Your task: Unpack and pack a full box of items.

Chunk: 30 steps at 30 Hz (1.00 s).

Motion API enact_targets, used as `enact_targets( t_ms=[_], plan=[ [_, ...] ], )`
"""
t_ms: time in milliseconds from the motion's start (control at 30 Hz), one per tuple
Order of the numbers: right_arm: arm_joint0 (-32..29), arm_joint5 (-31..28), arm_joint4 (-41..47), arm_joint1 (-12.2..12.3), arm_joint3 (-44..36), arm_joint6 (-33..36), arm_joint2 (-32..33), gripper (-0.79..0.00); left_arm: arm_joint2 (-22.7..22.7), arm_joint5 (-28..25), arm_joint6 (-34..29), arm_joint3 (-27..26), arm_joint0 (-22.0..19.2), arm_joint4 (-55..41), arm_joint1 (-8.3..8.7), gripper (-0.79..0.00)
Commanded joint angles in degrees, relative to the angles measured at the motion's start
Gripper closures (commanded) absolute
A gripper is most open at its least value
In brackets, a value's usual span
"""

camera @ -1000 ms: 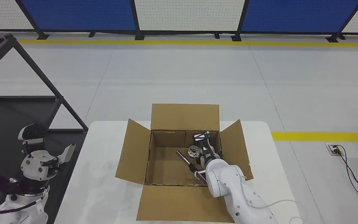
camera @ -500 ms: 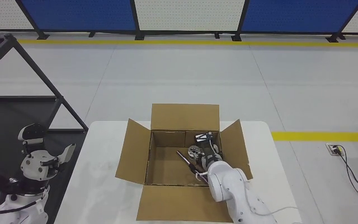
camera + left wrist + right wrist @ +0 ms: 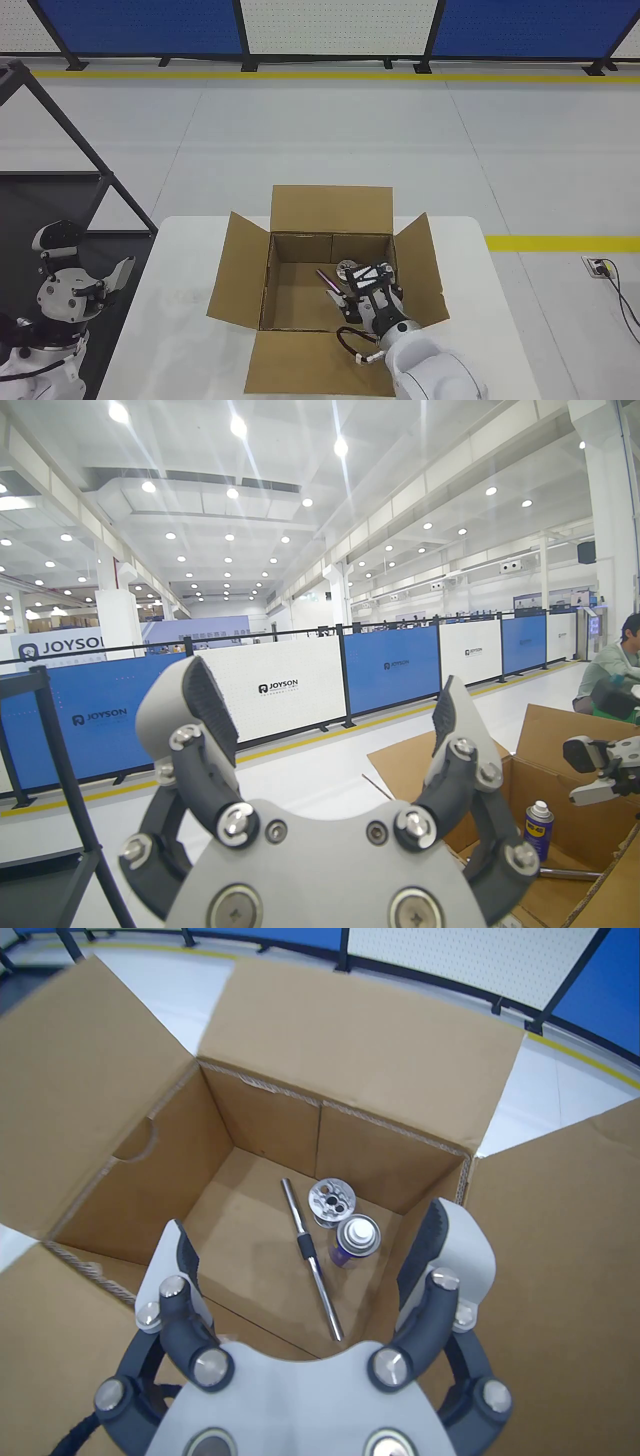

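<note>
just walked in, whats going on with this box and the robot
The right gripper hangs open and empty above an open cardboard box on the table. A metal rod, a metal spool and an upright spray can sit on the box floor. The left gripper, also open and empty, is off to the table's side.

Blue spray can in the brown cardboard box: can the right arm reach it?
Likely yes: the open right gripper hangs over the open cardboard box and nothing covers the blue spray can, though a silver metal spool stands beside it.
</note>
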Motion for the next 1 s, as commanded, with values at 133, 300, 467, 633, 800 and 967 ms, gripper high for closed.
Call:
enact_targets(
  t_ms=[133, 300, 467, 633, 800, 967],
  plan=[
    [-0.1, 0.2, 0.1, 0.0, 0.0, -0.2, 0.1, -0.785, 0.0, 0.0, 0.0, 0.0, 0.0, 0.0, 0.00, -0.785],
    [-0.1, 0.2, 0.1, 0.0, 0.0, -0.2, 0.1, -0.785, 0.0, 0.0, 0.0, 0.0, 0.0, 0.0, 0.00, -0.785],
    [-0.2, 0.7, -1.4, 0.0, 0.3, -0.5, 0.3, -0.785, 0.0, 0.0, 0.0, 0.0, 0.0, 0.0, 0.00, -0.785],
    [-2.2, -3.9, -2.9, 0.1, -3.9, -4.5, -2.5, -0.785, -0.6, -2.5, -3.3, -0.9, 0.8, -3.8, 0.08, -0.785],
    [-5.1, -13.8, 1.6, 0.9, -12.9, -6.0, 0.2, -0.785, -2.3, -9.1, -11.3, 2.3, 0.1, -9.8, 0.70, -0.785],
    [-9.3, -18.5, 3.9, 1.7, -21.1, -6.3, 5.3, -0.785, -4.0, -17.2, -18.6, 6.7, -1.7, -13.8, 1.66, -0.785]
  ],
)
